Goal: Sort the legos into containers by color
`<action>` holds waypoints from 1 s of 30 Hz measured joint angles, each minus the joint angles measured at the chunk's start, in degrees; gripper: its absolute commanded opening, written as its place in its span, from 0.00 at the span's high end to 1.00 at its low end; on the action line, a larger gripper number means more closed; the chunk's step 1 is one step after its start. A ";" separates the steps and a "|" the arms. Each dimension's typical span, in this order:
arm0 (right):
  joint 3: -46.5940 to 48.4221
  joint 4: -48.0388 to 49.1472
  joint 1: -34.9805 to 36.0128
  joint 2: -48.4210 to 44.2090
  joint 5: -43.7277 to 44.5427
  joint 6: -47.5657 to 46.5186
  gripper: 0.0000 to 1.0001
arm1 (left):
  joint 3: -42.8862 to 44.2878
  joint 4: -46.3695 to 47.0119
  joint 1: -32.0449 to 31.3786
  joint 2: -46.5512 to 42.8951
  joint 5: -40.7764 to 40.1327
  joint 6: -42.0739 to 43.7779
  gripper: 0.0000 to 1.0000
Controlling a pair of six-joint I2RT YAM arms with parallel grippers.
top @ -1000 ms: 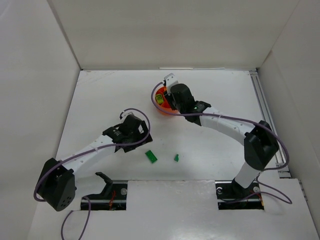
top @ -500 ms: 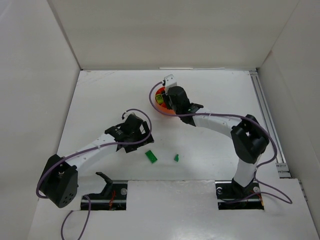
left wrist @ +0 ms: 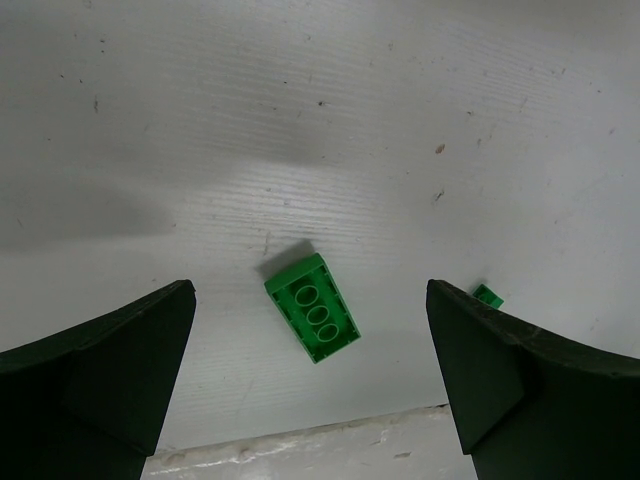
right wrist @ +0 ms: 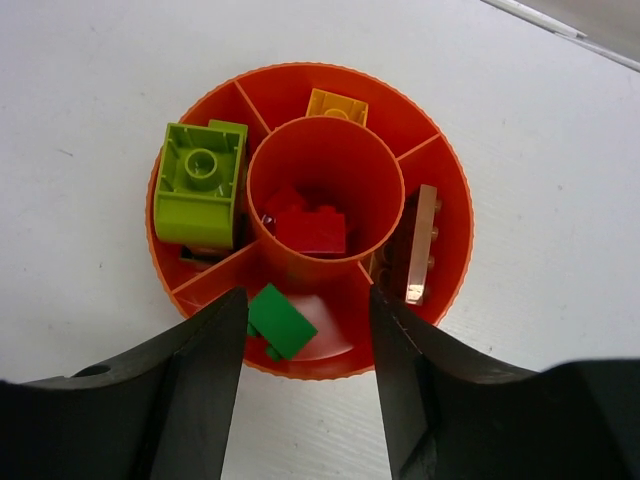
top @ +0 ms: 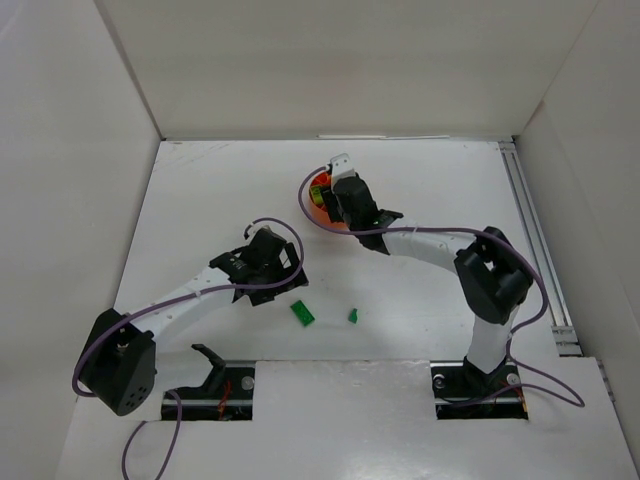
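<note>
Left gripper spread wide and empty, poised over the green brick, underside up on the table, about midway between the jaws yet skewed to them. Smaller green piece loose just beside one finger. Right gripper parted too, holding nothing, above the orange dish, with a sorted green lego in the compartment nearest the fingers. Likely risk on closing: skewed brick pinched at its corners, then twisted or squirted out. Likely risk on descent: fingertips grazing the brick and shoving it aside
</note>
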 measured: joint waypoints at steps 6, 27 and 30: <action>-0.57 0.44 0.00 0.07 0.15 0.83 0.42 | 0.00 -0.02 -0.15 0.00 0.13 -0.02 0.00; -19.39 -3.63 0.00 -33.46 7.76 5.33 0.35 | 4.83 -10.49 -7.61 10.62 -1.29 -19.47 0.39; -21.92 -5.60 0.00 -36.65 8.33 5.84 0.35 | 7.48 -11.85 -10.19 13.35 -2.91 -23.10 0.39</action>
